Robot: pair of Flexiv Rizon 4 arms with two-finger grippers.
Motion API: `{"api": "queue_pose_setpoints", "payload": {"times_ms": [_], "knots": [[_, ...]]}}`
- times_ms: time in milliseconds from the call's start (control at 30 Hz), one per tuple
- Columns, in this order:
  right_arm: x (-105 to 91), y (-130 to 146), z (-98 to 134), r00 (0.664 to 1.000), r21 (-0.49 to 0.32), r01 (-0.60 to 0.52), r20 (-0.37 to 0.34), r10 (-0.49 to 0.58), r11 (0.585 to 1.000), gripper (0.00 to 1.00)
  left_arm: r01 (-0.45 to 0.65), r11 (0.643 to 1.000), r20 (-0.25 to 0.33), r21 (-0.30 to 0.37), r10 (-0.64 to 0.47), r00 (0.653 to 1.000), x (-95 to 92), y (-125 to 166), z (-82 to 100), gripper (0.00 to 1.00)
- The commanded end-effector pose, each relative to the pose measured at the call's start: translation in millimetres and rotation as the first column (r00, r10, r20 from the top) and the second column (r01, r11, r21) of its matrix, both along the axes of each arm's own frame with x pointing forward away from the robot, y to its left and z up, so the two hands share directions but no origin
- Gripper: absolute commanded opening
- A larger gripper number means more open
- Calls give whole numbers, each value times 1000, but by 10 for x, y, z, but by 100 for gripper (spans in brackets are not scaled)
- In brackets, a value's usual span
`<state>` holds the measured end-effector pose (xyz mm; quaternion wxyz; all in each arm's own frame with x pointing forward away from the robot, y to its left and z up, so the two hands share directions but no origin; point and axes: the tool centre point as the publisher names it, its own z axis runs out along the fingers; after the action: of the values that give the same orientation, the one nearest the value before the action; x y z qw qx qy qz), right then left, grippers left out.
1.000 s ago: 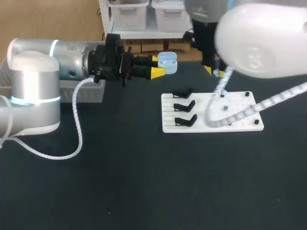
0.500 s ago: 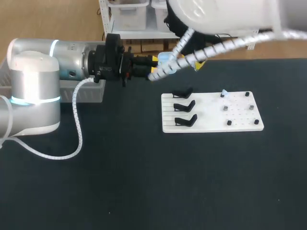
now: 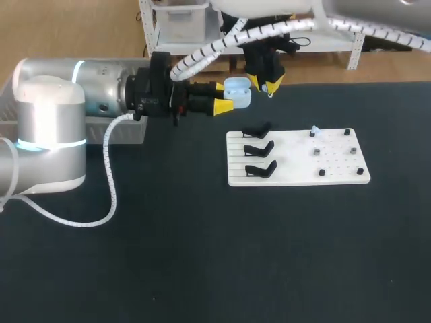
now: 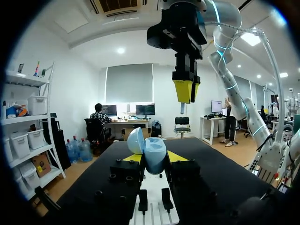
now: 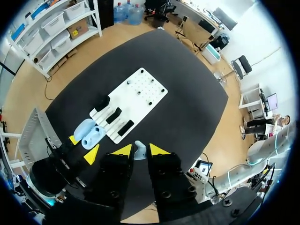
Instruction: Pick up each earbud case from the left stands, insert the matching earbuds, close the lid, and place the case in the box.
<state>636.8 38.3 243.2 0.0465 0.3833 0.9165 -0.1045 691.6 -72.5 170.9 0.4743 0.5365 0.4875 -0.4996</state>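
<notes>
My left gripper [image 3: 222, 96] reaches in level from the left, shut on a light blue earbud case [image 3: 237, 91] whose lid stands open. In the left wrist view the case [image 4: 153, 154] sits between the yellow tips, lid [image 4: 135, 140] tipped back. My right gripper [image 3: 265, 85] comes down from the back and hangs just right of and above the case, shut on a small pale earbud [image 5: 139, 149]. The left wrist view shows the right gripper [image 4: 186, 91] pointing down above and slightly beyond the case. Another earbud [image 3: 314, 129] rests on the white board [image 3: 296, 176].
On the white board's left side are three black stands [image 3: 257, 149] with nothing on them, and small pegs dot its right side. A grey tray [image 3: 124, 131] lies at the table's left edge behind my left arm.
My right arm has swung from over the white board to the back, bringing its gripper beside the open case. The left arm and case have stayed put.
</notes>
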Motion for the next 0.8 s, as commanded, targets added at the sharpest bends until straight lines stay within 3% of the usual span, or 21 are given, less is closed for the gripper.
{"api": "queue_pose_setpoints", "payload": {"times_ms": [33,800], "knots": [[12,-20,-8,1000,6,-3,-1,3,1000,0,-7,1000,3,-2,7,1000,-19,-1,-2,0],[39,-6,-13,1000,4,-1,-1,1,1000,0,-7,1000,3,-2,7,1000,-19,-1,-2,0]]}}
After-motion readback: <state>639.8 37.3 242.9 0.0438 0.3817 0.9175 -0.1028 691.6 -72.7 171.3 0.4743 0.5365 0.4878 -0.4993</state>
